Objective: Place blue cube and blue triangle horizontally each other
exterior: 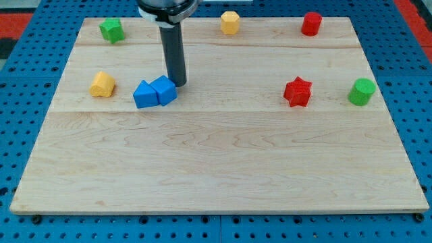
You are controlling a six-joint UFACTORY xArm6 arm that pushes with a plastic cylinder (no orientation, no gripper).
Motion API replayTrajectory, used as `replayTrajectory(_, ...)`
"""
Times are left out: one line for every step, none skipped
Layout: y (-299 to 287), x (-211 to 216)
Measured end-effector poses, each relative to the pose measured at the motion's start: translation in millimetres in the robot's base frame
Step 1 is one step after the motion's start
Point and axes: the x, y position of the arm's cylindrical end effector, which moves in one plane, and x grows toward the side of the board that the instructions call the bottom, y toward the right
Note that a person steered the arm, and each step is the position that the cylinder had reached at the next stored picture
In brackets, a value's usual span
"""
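Observation:
The blue cube (165,90) and the blue triangle (144,95) sit side by side and touching, left of the board's middle, the triangle on the view's left of the cube. My tip (179,84) rests on the board just at the cube's upper right corner, close to or touching it. The dark rod rises from there toward the view's top.
A yellow block (102,84) lies left of the blue pair. A green block (112,30), a yellow hexagon (230,22) and a red cylinder (311,23) line the top edge. A red star (298,92) and a green cylinder (362,92) sit at the right.

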Motion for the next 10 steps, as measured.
replayTrajectory(-17, 35)
replayTrajectory(-38, 63)
replayTrajectory(-32, 72)
replayTrajectory(-12, 61)
replayTrajectory(-12, 60)
replayTrajectory(-12, 60)
replayTrajectory(-13, 60)
replayTrajectory(-13, 60)
replayTrajectory(-27, 60)
replayTrajectory(-42, 60)
